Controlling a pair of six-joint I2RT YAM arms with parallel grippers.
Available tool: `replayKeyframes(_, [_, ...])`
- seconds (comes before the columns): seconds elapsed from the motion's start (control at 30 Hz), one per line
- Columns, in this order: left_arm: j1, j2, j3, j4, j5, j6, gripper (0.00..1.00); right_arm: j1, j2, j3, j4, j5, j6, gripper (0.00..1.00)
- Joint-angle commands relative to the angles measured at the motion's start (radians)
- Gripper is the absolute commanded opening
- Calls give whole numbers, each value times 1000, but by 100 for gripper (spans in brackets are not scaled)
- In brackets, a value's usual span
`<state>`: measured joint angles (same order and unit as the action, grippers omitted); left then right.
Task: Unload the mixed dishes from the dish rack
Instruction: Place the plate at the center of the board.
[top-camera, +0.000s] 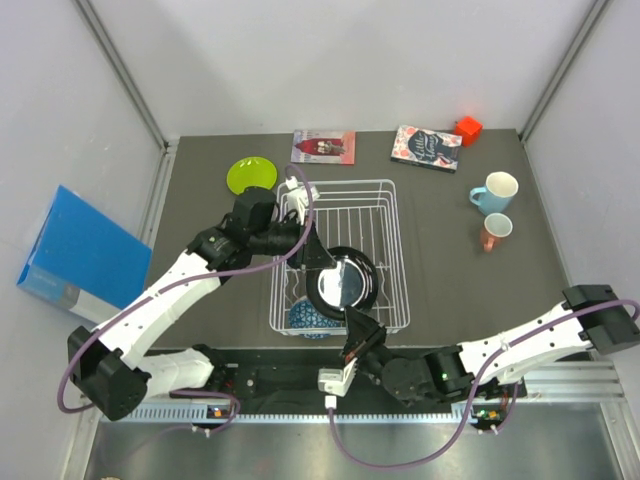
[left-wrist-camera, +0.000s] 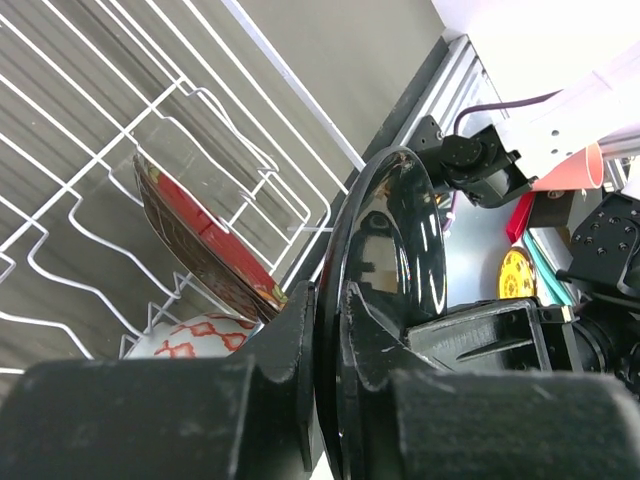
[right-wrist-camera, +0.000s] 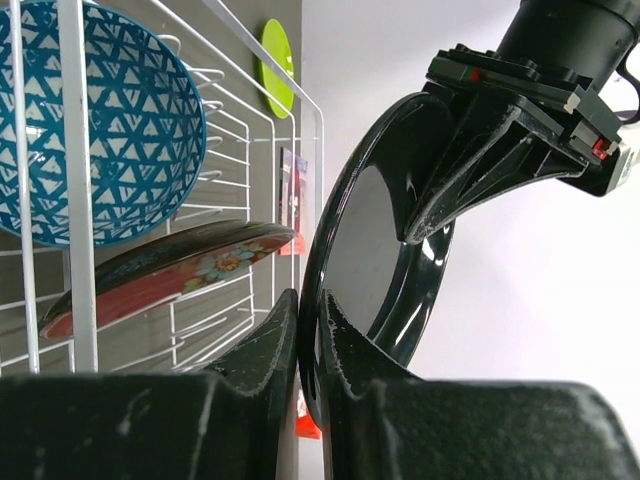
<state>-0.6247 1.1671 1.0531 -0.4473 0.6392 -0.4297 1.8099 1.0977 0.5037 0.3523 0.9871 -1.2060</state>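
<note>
Two grippers are on one dish. The left gripper (top-camera: 312, 250) is closed on the far-left rim of the black plate (top-camera: 345, 280). The right gripper (top-camera: 357, 325) pinches its near rim, and both wrist views show the rim squeezed between the fingers with no gap. The plate is held roughly flat over the near half of the dish rack (top-camera: 390, 215), which sits mid-table towards the near edge.

I read this as a hand-over. The left arm reaches the rack's slots from the left side, while the free ground lies towards the right edge of the table (top-camera: 450, 280).

Already out: green plate (top-camera: 251, 176) by the far-left corner, blue mug (top-camera: 495, 192) and pink cup (top-camera: 495, 230) near the right edge.

Still racked: red plate (left-wrist-camera: 200, 240), leaning in its divider just beside the black one, and blue bowl (top-camera: 310, 318) on its side at the rack's near-left corner.

Next, I judge, one grip must let go before the other pulls, or the plate twists and may knock the red plate.
</note>
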Motion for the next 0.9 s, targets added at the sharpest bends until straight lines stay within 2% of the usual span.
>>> replayKeyframes(0.0, [-4,-12,13,-36,-88,100,0,-4,-25,25,128,90,-12,11])
replayKeyframes(0.03, [-6,-12,19,-34,-98,98,0,-4,-22,25,128,94,0,15])
replayKeyframes(0.07, [-6,-15,21,-30,-104,98,0,-4,-19,29,128,100,6,35])
replayKeyframes(0.13, [-6,-21,27,-24,-142,91,0,-3,-15,35,134,117,32,56])
replayKeyframes(0.17, [-3,-23,25,-18,-159,88,0,-4,-15,39,142,127,40,74])
replayKeyframes(0.2, [-4,-29,30,-14,-179,79,0,-4,-15,42,154,146,49,81])
replayKeyframes(0.23, [-4,-33,36,-14,-234,68,0,-4,-22,45,162,157,71,95])
replayKeyframes(0.27, [0,-35,39,-11,-263,59,0,-4,-27,56,166,166,85,100])
replayKeyframes(0.43, [63,-49,91,5,-354,13,0,-6,-110,133,116,237,279,100])
replayKeyframes(0.53, [189,-31,146,10,-406,-56,0,-23,-156,202,73,280,423,100])
replayKeyframes(0.57, [288,-5,165,1,-415,-81,0,-40,-188,238,39,285,460,100])
replayKeyframes(0.67, [445,51,200,33,-479,-181,0,-75,-240,283,36,309,557,100])
replayKeyframes(0.73, [477,92,234,29,-550,-214,0,-86,-280,292,34,314,614,100])
replayKeyframes(0.87, [612,172,203,134,-627,-276,0,-98,-338,289,22,317,694,100])
